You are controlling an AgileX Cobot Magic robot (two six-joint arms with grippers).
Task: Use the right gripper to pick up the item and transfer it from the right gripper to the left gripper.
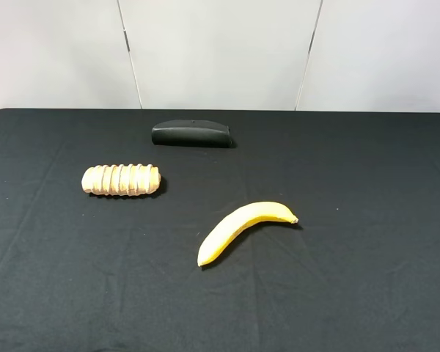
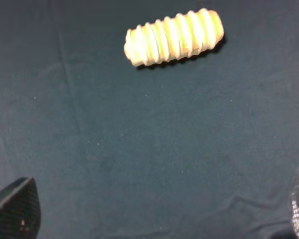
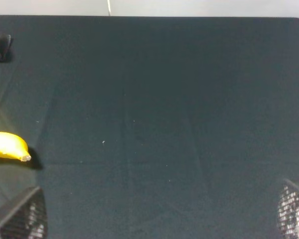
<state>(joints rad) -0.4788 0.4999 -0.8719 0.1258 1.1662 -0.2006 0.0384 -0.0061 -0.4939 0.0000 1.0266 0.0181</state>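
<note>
The item (image 1: 122,180) is a tan ridged loaf lying on its side on the black table, left of centre, with nothing touching it. The left wrist view shows the item (image 2: 173,37) well ahead of my left gripper (image 2: 157,201), whose fingertips (image 2: 15,209) stand far apart at the frame's corners, open and empty. My right gripper (image 3: 157,211) is open too, with only bare cloth between its fingertips (image 3: 293,211). The item does not show in the right wrist view. Neither arm appears in the exterior high view.
A yellow banana (image 1: 243,227) lies right of centre, and its tip (image 3: 10,147) shows in the right wrist view. A black oblong case (image 1: 191,133) sits behind the item near the back edge. The black cloth (image 1: 367,220) covers the table; white wall panels (image 1: 220,51) stand behind.
</note>
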